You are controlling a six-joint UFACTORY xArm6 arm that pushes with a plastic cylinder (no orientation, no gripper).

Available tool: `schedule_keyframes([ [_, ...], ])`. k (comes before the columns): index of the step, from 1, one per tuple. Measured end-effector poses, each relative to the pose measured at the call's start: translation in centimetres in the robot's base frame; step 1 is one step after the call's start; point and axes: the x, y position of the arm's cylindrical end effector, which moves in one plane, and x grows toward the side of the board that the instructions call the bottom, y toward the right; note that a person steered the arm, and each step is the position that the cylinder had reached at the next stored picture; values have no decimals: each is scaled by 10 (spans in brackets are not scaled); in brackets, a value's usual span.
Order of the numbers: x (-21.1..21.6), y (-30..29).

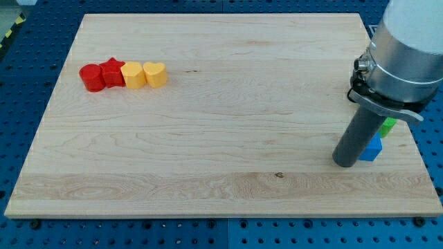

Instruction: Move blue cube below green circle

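Note:
The blue cube [373, 149] lies near the board's right edge, partly hidden behind the rod. A green block [389, 125] sits just above it, mostly hidden by the arm, so its shape cannot be made out. My tip [345, 164] rests on the board just left of the blue cube, touching or nearly touching its left side.
A row of blocks sits at the view's upper left: a red cylinder [91, 77], a red star [111, 71], a yellow block [133, 75] and a yellow heart [155, 73]. The wooden board [208, 138] lies on a blue perforated table [21, 69].

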Motion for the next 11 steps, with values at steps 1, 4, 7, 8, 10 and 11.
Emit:
schedule_keyframes([
  [1,0,-19],
  [4,-15,24],
  [7,-14,26],
  [8,-14,31],
  [10,-29,33],
  [11,-44,41],
])
